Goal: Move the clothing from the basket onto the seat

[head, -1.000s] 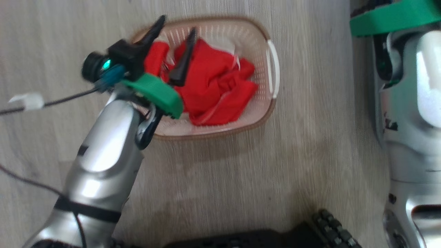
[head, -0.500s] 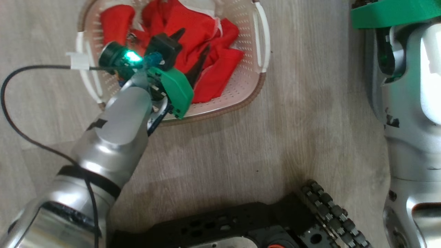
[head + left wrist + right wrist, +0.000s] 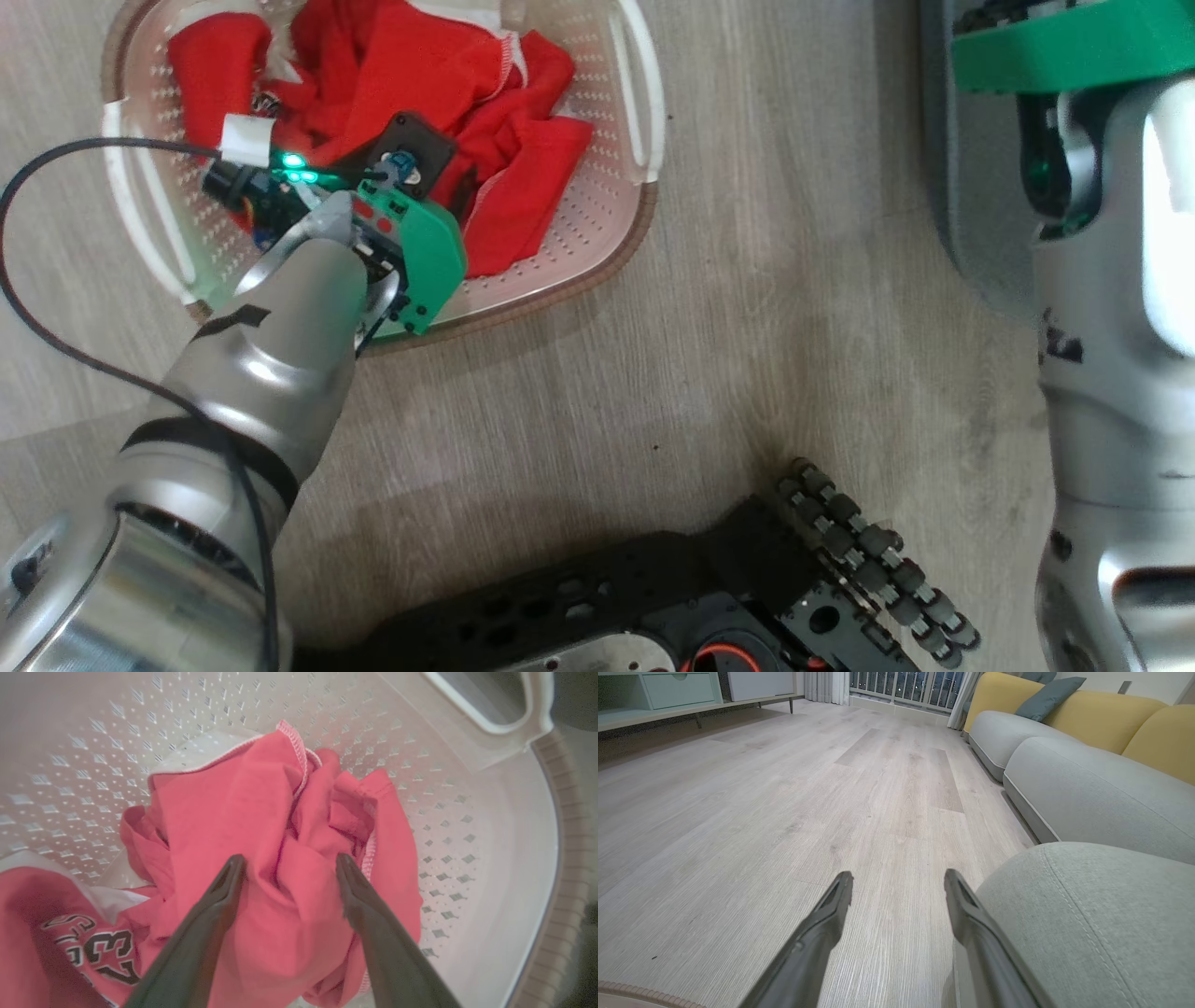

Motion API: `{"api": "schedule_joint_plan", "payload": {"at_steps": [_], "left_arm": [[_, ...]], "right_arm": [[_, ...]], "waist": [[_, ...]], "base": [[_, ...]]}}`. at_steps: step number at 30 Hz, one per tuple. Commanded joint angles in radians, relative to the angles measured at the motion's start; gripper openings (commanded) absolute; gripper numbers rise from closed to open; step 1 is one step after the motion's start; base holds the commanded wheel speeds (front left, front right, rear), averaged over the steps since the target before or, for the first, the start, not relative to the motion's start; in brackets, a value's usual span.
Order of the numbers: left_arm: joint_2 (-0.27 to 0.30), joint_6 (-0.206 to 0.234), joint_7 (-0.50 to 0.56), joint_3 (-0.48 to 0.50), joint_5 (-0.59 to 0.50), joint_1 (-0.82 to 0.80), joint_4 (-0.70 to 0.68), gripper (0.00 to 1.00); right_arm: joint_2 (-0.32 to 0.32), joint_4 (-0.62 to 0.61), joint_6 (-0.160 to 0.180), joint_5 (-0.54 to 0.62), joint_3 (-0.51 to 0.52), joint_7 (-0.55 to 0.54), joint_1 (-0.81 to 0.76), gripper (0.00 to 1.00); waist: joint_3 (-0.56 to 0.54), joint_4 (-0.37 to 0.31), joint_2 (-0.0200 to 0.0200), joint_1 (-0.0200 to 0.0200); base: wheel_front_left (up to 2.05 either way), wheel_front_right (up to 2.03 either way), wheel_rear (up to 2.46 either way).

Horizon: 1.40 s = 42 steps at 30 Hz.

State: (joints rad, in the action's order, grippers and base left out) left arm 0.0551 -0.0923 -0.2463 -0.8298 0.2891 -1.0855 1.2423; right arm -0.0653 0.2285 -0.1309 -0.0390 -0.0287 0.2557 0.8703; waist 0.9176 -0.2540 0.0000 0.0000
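Observation:
The cream perforated basket (image 3: 597, 233) stands on the floor at the upper left of the head view, with crumpled red clothing (image 3: 420, 75) inside. My left wrist (image 3: 401, 233) points down into it and covers the fingers there. In the left wrist view my left gripper (image 3: 289, 863) is open, its two tips pressed into a red fold of clothing (image 3: 233, 807), one on each side. A garment with a printed number (image 3: 93, 947) lies at the lower left. My right gripper (image 3: 899, 879) is open and empty above the floor, beside the grey-green seat (image 3: 1087, 914).
My black wheeled base (image 3: 868, 560) fills the lower middle of the head view. A black cable (image 3: 28, 308) loops left of my left arm. The seat's edge (image 3: 971, 233) is right of the basket. More sofa cushions (image 3: 1101, 714) and a low cabinet (image 3: 654, 690) lie farther off.
The head camera has tilted, so the basket now sits further up and left. My left gripper has swung down from above the basket into the clothing. The right arm has moved down a little.

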Motion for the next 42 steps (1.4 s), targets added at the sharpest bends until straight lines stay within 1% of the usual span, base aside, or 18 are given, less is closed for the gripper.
{"api": "schedule_joint_plan", "payload": {"at_steps": [1, 4, 6, 7, 8, 9, 16, 22, 25, 31, 36, 42], "left_arm": [[0.001, 0.008, 0.010, 0.000, -0.007, -0.003, 0.000, 1.00], [-0.001, 0.025, 0.041, -0.018, -0.015, -0.007, 0.020, 1.00], [-0.002, 0.027, 0.060, -0.027, -0.016, -0.005, 0.028, 1.00], [-0.002, 0.027, 0.072, -0.031, -0.017, -0.003, 0.031, 0.95], [-0.002, 0.022, 0.076, -0.031, -0.012, -0.001, 0.033, 0.35], [-0.003, 0.019, 0.075, -0.032, -0.009, 0.001, 0.034, 0.00], [-0.004, 0.004, 0.034, -0.025, 0.020, 0.009, 0.037, 0.00], [-0.004, -0.013, -0.006, 0.011, 0.073, 0.014, 0.013, 0.00], [-0.004, -0.019, -0.014, 0.036, 0.100, 0.030, -0.026, 0.00], [0.015, -0.026, -0.015, 0.100, 0.127, 0.095, -0.179, 0.00], [0.034, -0.029, -0.015, 0.171, 0.138, 0.157, -0.277, 0.00], [0.035, -0.030, -0.015, 0.265, 0.135, 0.234, -0.393, 0.00]], "right_arm": [[0.015, -0.036, 0.000, -0.010, -0.008, 0.006, -0.053, 1.00], [0.015, -0.043, 0.000, -0.016, -0.006, 0.006, -0.072, 1.00], [0.015, -0.047, 0.000, -0.018, -0.006, 0.006, -0.082, 1.00], [0.015, -0.048, 0.000, -0.019, -0.007, 0.006, -0.086, 1.00], [0.015, -0.049, 0.000, -0.019, -0.007, 0.006, -0.089, 1.00], [0.015, -0.050, 0.000, -0.020, -0.006, 0.006, -0.091, 1.00], [0.015, -0.036, 0.000, -0.026, -0.010, 0.006, -0.075, 1.00], [0.015, -0.016, 0.000, -0.039, -0.035, 0.006, -0.044, 1.00], [0.015, 0.003, 0.000, -0.032, -0.035, 0.006, -0.042, 1.00], [0.015, 0.049, 0.000, -0.016, -0.041, 0.006, -0.066, 1.00], [0.015, 0.099, 0.000, -0.012, -0.056, 0.006, -0.096, 1.00], [0.012, 0.152, 0.000, -0.009, -0.067, 0.006, -0.146, 1.00]], "waist": [[-0.003, -0.008, 0.0000, 0.0000], [-0.005, -0.016, 0.0000, 0.0000], [-0.006, -0.020, 0.0000, 0.0000], [-0.007, -0.022, 0.0000, 0.0000], [-0.008, -0.022, 0.0000, 0.0000], [-0.009, -0.023, 0.0000, 0.0000], [-0.025, -0.019, 0.0000, 0.0000], [-0.073, -0.024, 0.0000, 0.0000], [-0.125, -0.005, 0.0000, 0.0000], [-0.247, 0.035, 0.0000, 0.0000], [-0.357, 0.062, 0.0000, 0.0000], [-0.488, 0.093, 0.0000, 0.0000]], "base": [[0.00, 0.00, 0.00], [0.00, 0.00, 0.00], [0.00, 0.00, 0.00], [0.00, 0.00, 0.00], [0.00, 0.00, 0.00], [0.00, 0.00, 0.00], [0.00, 0.00, 0.00], [0.00, 0.00, 0.00], [0.00, 0.00, 0.00], [0.00, 0.00, 0.00], [0.00, 0.00, 0.00], [0.00, 0.00, 0.00]]}}
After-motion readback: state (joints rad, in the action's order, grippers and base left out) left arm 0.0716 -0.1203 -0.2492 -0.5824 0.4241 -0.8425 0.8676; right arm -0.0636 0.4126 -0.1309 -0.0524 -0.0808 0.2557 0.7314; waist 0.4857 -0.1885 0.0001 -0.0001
